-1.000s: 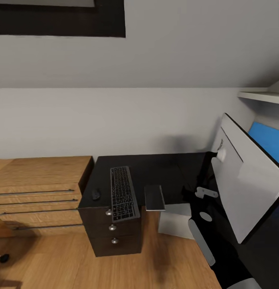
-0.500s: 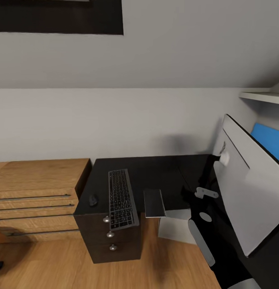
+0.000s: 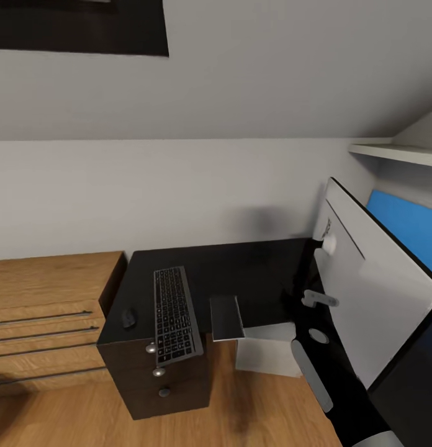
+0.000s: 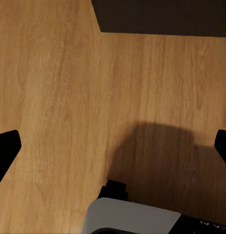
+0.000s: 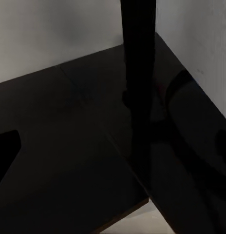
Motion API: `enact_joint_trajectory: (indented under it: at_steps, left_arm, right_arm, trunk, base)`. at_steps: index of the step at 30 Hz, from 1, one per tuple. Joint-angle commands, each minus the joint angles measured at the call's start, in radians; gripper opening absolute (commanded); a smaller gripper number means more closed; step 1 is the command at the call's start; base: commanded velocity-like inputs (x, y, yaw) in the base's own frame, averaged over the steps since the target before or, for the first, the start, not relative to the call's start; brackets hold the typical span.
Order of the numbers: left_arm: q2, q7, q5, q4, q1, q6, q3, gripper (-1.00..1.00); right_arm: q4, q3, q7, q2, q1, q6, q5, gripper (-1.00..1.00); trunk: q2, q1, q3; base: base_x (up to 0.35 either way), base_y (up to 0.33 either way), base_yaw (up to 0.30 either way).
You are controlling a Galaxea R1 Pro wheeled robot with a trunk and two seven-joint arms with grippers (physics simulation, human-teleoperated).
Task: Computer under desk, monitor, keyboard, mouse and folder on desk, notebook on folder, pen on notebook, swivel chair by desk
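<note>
Left hand (image 4: pixel 113 146): black fingertips spreading wide over wood-plank floor (image 4: pixel 54 87). Right hand: state cannot be told. Slim keyboard (image 3: pixel 174 313), oval mouse (image 3: pixel 128 318), grey-backed monitor (image 3: pixel 371 298) sitting on matte black table (image 3: pixel 253 273).

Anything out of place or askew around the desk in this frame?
Yes. The keyboard and the notebook both hang over the front edge of the desk instead of lying fully on it. At the right, the monitor is standing upright.
</note>
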Motion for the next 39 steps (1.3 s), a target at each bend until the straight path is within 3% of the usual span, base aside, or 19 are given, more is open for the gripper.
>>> enact_joint_trajectory:
  at_steps: [1, 13, 18, 25, 29, 34, 39]
  left_arm:
    - [0.001, 0.008, 0.010, -0.001, 0.000, -0.003, -0.008, 1.00]
    - [0.003, 0.008, 0.010, -0.002, 0.000, -0.013, -0.005, 1.00]
    - [0.003, 0.007, 0.010, -0.002, 0.000, -0.143, -0.007, 1.00]
    - [0.001, 0.005, 0.010, -0.006, 0.000, -0.165, -0.009, 1.00]
    - [0.001, 0.005, 0.010, -0.010, 0.000, -0.167, -0.009, 1.00]
    - [0.001, 0.005, 0.010, -0.013, 0.000, -0.167, -0.010, 1.00]
    - [0.001, 0.005, 0.010, -0.013, 0.000, -0.167, -0.010, 1.00]
  right_arm:
    - [0.000, 0.003, -0.008, -0.001, -0.001, 0.005, -0.004, 1.00]
    - [0.010, 0.003, -0.008, -0.001, -0.001, 0.004, -0.003, 1.00]
    - [0.012, 0.003, -0.004, -0.001, -0.001, 0.003, -0.003, 1.00]
    - [0.054, 0.004, -0.001, -0.007, -0.001, -0.002, 0.000, 1.00]
    - [0.087, 0.003, 0.033, -0.007, -0.001, -0.049, 0.002, 1.00]
    - [0.130, 0.003, 0.105, -0.008, -0.001, -0.138, 0.038, 1.00]
    - [0.137, 0.004, 0.123, -0.007, -0.001, -0.158, 0.082, 1.00]
  trunk:
    - [-0.001, 0.000, 0.000]
    - [-0.001, 0.000, 0.011]
    - [-0.001, 0.000, 0.015]
    - [-0.001, 0.000, 0.019]
    - [-0.001, 0.000, 0.021]
    - [-0.001, 0.000, 0.021]
    - [-0.001, 0.000, 0.021]
  base:
    - [0.002, 0.000, -0.218]
    - [0.000, 0.000, -0.237]
    - [0.000, 0.000, -0.256]
    - [0.000, 0.000, -0.269]
    - [0.000, 0.000, -0.280]
    - [0.000, 0.000, -0.282]
    - [0.000, 0.000, -0.090]
